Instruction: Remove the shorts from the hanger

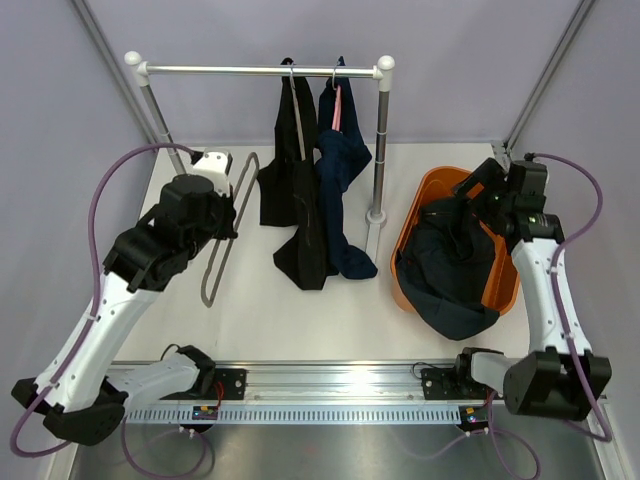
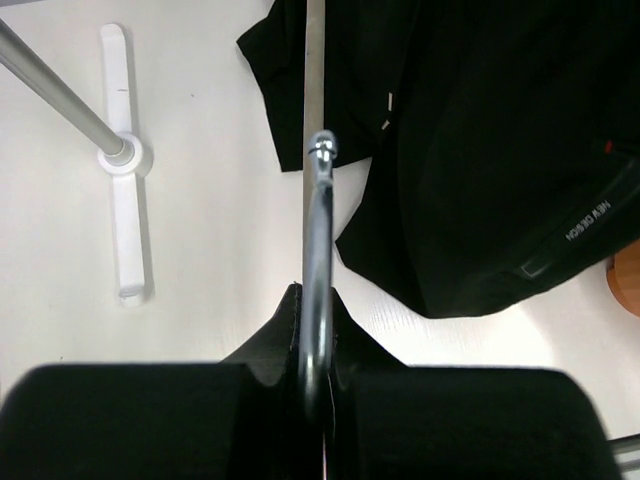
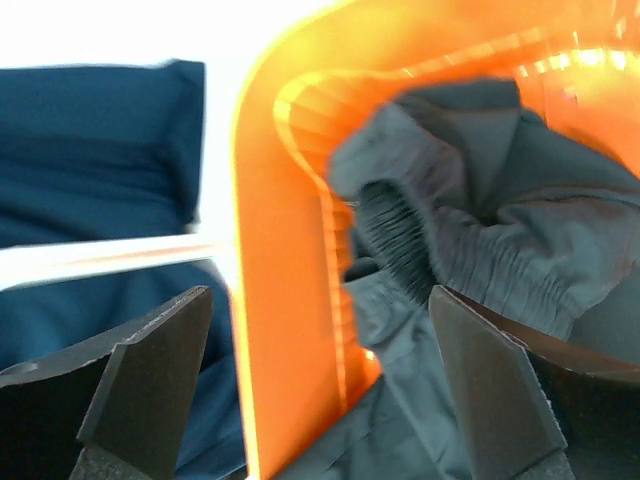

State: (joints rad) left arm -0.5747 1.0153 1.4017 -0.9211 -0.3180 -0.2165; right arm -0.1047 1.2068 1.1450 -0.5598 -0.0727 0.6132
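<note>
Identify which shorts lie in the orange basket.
The teal shorts, heaped in the basket; the black shorts and navy shorts hang from the rail.

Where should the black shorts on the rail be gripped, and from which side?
Probably high up, where the black shorts bunch under their hanger, coming from the left: the navy shorts hang close on the right, and the lower legs trail limp.

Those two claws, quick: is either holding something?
Left gripper: closed on a bare hanger.
Right gripper: open, holding nothing, at the orange basket.
</note>
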